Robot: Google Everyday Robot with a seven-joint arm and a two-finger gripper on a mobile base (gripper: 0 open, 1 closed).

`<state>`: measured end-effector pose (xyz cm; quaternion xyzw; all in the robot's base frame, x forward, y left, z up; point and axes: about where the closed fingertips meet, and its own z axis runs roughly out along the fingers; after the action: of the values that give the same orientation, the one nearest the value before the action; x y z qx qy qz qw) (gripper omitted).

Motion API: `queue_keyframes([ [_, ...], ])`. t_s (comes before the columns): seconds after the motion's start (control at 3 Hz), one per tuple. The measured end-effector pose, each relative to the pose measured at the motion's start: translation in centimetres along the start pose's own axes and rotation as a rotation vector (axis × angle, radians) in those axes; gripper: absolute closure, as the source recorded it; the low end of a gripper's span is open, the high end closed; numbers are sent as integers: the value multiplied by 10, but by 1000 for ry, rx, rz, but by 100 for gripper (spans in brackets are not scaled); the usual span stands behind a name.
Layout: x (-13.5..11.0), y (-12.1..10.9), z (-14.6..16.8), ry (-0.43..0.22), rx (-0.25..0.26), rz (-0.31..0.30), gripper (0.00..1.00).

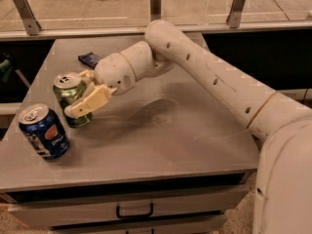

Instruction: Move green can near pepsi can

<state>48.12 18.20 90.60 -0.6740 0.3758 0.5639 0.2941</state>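
The green can point(69, 95) is upright, pale green with a silver top, held at the left of the grey table point(185, 140). My gripper point(82, 97) is shut on the green can, one cream finger point(92, 101) across its front. The can's base is close to the table; I cannot tell whether it touches. The pepsi can point(44, 131), dark blue with a round logo, stands just left and in front of the green can, a small gap between them.
A flat dark blue packet point(90, 59) lies at the back left of the table. The white arm point(214, 82) reaches in from the right across the table. A drawer with a black handle point(134, 211) is below the front edge. A railing runs behind.
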Motion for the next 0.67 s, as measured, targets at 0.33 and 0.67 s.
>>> queue_keyframes([
  [0.33,7,3,19,41,-58,-2,82],
  [0.67,12,4,22,79,-88,-2,59],
])
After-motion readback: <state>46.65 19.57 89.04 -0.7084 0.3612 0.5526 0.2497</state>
